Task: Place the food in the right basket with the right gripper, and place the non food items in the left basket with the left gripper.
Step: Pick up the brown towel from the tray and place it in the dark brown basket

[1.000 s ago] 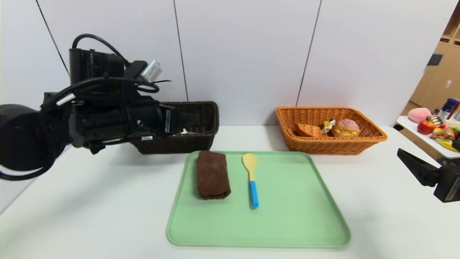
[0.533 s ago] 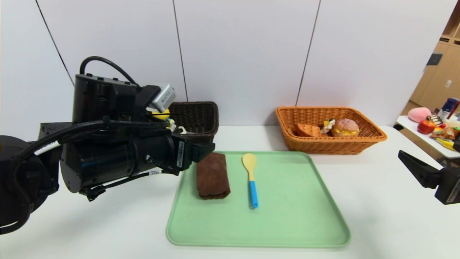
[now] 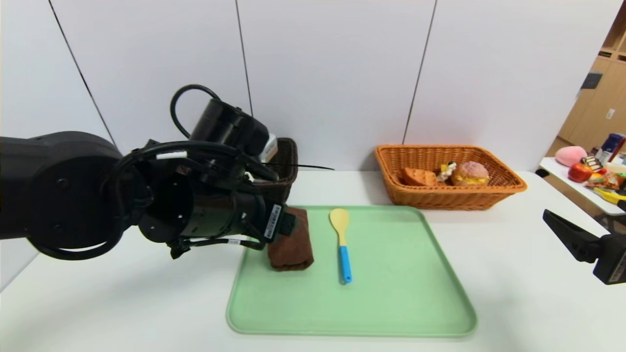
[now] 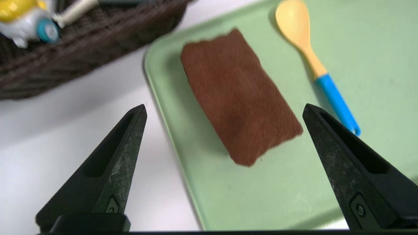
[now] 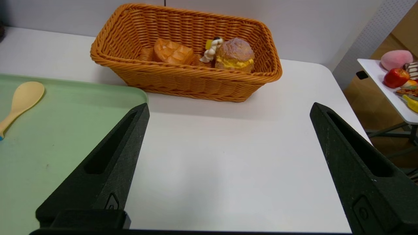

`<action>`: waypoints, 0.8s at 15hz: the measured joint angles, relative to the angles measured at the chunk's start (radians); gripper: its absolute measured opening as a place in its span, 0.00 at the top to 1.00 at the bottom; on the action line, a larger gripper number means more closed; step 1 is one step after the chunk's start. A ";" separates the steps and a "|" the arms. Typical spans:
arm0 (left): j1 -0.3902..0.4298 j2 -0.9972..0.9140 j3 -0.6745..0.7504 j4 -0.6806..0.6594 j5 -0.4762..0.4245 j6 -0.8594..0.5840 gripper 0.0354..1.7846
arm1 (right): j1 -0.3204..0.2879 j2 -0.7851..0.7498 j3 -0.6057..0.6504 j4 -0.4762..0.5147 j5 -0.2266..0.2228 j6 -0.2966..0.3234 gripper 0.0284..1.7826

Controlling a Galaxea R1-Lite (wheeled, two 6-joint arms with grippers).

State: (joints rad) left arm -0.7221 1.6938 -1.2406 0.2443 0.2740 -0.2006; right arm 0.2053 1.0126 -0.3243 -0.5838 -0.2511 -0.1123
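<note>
Green tray [image 4: 375, 42]: brown towel [image 4: 240, 94] just below spread left end effector [image 4: 223, 112].

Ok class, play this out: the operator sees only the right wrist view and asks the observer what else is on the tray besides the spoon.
Observer: A folded brown towel lies on the green tray beside the spoon.
Operator: My right gripper is parked open. Where is the left one?
Observer: The left gripper hangs open above the towel, touching nothing.
Operator: Is anything in the dark basket?
Observer: The yellow duck toy lies in the left basket.
</note>
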 joint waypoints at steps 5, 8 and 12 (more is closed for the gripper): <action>-0.016 0.120 -0.045 0.042 0.006 -0.082 0.06 | 0.000 -0.006 0.014 -0.001 0.002 0.000 0.05; -0.014 0.189 -0.047 -0.070 0.009 -0.113 0.06 | 0.000 -0.006 0.014 -0.001 0.004 -0.001 0.05; 0.003 0.259 -0.047 -0.102 0.012 -0.112 0.06 | 0.000 -0.005 0.014 0.001 0.004 0.001 0.05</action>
State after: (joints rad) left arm -0.7187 1.9532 -1.2872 0.1419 0.2862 -0.3126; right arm 0.2053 1.0072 -0.3098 -0.5826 -0.2468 -0.1111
